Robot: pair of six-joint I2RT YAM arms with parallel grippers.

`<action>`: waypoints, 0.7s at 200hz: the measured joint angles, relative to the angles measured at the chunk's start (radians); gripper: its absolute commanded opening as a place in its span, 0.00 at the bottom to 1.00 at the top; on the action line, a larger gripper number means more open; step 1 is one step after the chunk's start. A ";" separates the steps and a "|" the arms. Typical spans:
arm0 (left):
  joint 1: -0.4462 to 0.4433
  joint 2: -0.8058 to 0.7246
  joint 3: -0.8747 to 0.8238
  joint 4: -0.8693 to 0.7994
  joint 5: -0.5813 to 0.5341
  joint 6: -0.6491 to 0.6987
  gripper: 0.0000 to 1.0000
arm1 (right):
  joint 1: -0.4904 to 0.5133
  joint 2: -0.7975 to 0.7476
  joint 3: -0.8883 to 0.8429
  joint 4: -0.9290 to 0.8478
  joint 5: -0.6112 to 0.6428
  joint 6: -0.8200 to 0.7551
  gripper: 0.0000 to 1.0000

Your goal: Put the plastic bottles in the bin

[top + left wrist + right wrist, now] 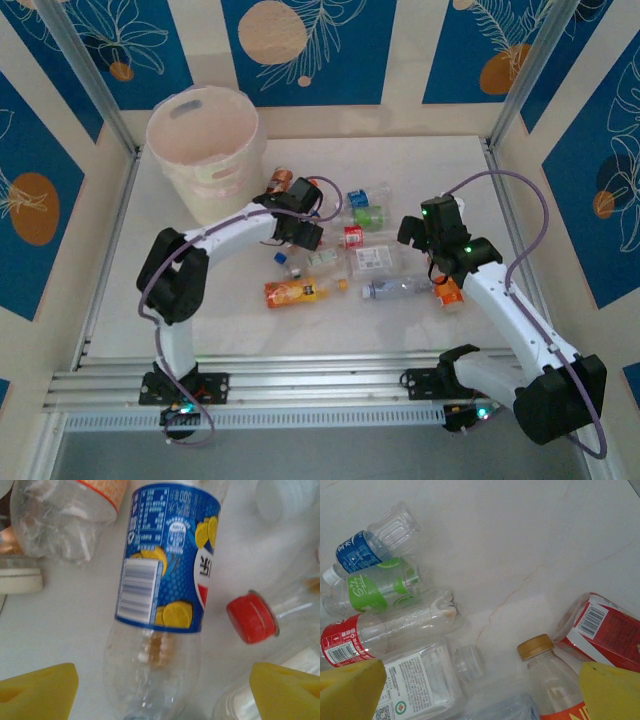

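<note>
Plastic bottles (375, 260) are all lying loose on the white tabletop (480, 170), bunched in the middle between the two arms. From the top I count about ten, though the arms cover a few so don't hold me to it. One bin (215, 185), a tall pale bucket, stands upright at the back left, with a copper-brown bottle (281, 180) near its wall. Two orange ones: the near orange bottle (295, 292) at the front of the pile, and the other orange bottle (448, 295) right by the right arm.

Left pincer (163, 692) is open over a blue-label bottle (167, 560), one yellow fingertip (40, 690) on each side with a gap both sides, so no grip. One red cap (251, 617) sits just right of it.

Right pincer (482, 690) is spread wide too, holding nothing. Its camera shows six labelled bottles: one blue, one green, one white, three red-ish, and one of those has a gold cap (535, 647)
</note>
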 measured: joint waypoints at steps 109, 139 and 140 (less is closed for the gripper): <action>0.045 0.177 0.191 -0.006 0.017 0.037 0.72 | 0.000 0.000 0.000 -0.007 0.012 0.000 0.99; 0.045 0.198 0.204 -0.010 0.035 0.046 0.71 | 0.000 0.000 0.000 -0.007 0.015 0.000 0.99; 0.045 0.198 0.204 -0.010 0.035 0.047 0.71 | 0.000 0.000 0.000 -0.007 0.014 0.000 0.99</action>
